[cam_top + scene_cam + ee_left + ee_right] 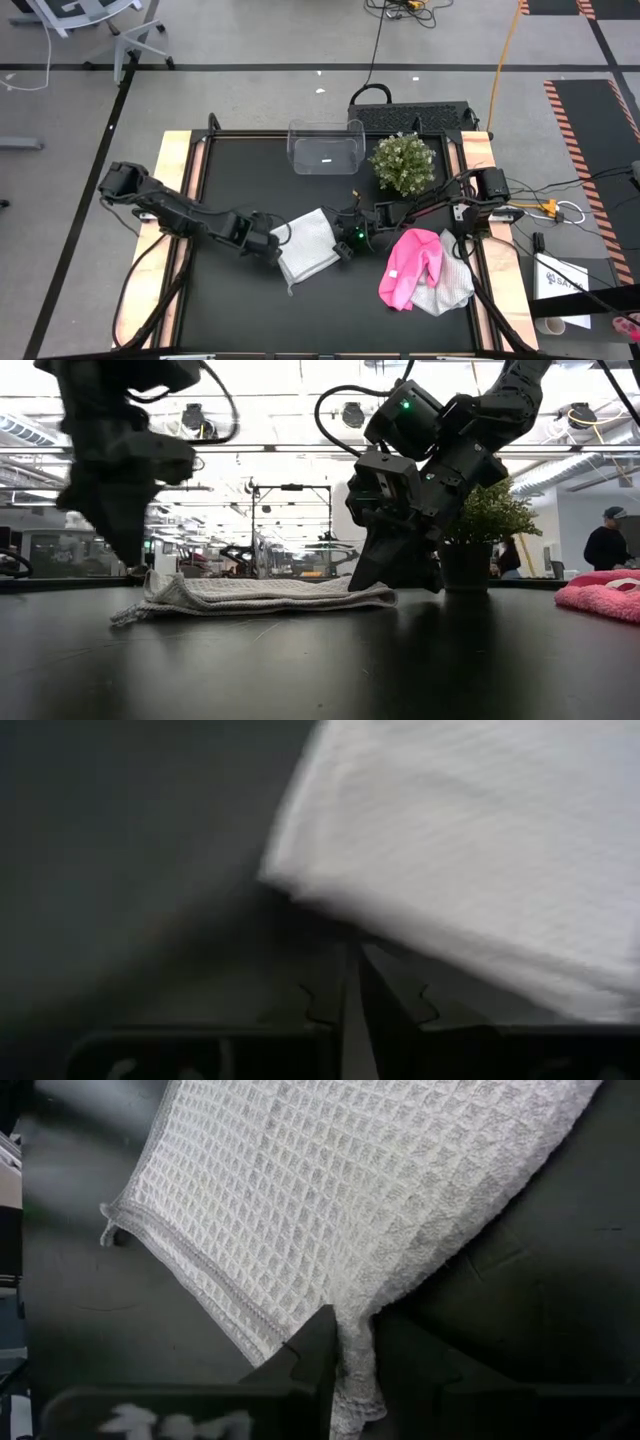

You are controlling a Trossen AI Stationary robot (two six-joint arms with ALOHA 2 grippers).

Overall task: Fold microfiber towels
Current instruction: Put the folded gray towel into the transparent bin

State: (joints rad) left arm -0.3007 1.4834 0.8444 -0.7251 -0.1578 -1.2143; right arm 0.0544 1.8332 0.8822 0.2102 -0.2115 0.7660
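Observation:
A white waffle-weave microfiber towel (310, 245) lies folded flat on the black table, mid-table (260, 595). My right gripper (352, 1350) comes in from the right and is shut on the towel's right edge (343, 243). My left gripper (350, 985) is shut and empty. It hovers just off the towel's left edge (272, 240), a little above the table (128, 555). A bright pink towel (410, 265) lies crumpled to the right, partly on another pale towel (447, 287). My right gripper pinches a small bunch of cloth at the white towel's right edge (356, 1380) between its two fingers. The fingers slant down from the table's right side. The rest of the towel lies flat and slack on the table.
A clear plastic bin (325, 148) and a potted green plant (403, 163) stand at the far side of the table. Bare black table (250, 310) shows near the front edge. In the low view a person (607, 545) stands in the room beyond.

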